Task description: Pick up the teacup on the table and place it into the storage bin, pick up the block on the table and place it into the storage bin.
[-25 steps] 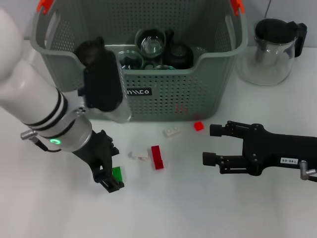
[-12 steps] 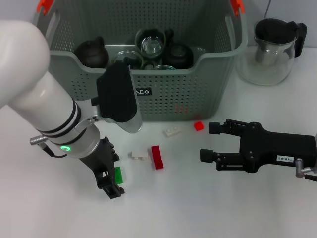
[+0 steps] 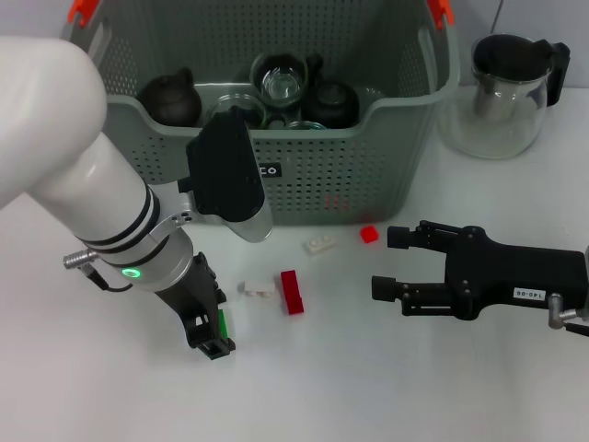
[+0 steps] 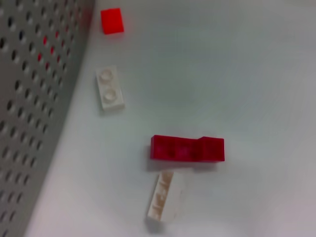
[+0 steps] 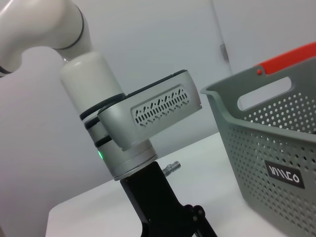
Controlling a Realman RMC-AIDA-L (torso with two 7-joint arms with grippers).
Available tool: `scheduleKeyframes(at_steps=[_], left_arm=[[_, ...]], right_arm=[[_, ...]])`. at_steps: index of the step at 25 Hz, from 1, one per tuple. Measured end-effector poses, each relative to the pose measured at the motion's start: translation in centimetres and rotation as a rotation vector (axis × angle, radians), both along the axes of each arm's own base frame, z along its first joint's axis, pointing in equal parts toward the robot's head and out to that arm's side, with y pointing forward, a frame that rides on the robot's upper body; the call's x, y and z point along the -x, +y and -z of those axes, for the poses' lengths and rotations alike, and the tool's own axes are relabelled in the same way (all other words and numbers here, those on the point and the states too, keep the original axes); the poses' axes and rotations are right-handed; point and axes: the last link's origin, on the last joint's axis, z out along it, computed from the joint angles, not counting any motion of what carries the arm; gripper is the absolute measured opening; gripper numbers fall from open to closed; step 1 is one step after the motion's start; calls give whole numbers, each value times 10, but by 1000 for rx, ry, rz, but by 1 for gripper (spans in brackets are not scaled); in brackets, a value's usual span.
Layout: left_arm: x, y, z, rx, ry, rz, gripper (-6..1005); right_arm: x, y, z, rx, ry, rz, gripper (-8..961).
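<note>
The left gripper (image 3: 213, 333) points down at the table (image 3: 368, 387), its jaws closing around a green block (image 3: 222, 323) in front of the storage bin (image 3: 304, 175) at the table's far edge. The right gripper (image 3: 391, 264) hovers wide open beside a dark red block (image 3: 292, 291) and white blocks (image 3: 319, 244). Teacups (image 3: 281, 81) sit inside the bin.

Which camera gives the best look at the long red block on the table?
The left wrist view: the long red block fills mid-frame, unobstructed, beside a white block. The head view shows it smaller. The right wrist view doesn't show it.
</note>
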Motion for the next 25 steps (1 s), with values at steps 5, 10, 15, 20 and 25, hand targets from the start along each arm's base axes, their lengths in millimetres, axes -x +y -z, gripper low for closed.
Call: scheduleKeyframes(at_steps=[5, 10, 15, 20, 25], left_arm=[[6, 0, 4, 20, 18, -23, 599], [6, 1, 4, 11, 25, -18, 497], [6, 1, 4, 8, 26, -22, 439], [2, 5, -1, -24, 11, -27, 406], [-22, 2, -26, -35, -152, -105, 405]], right_arm=[[0, 1, -1, -3, 1, 1, 916], [0, 1, -1, -4, 1, 2, 916], [0, 1, -1, -4, 1, 0, 916], [0, 1, -1, -4, 1, 0, 916], [-2, 1, -3, -10, 1, 6, 916]])
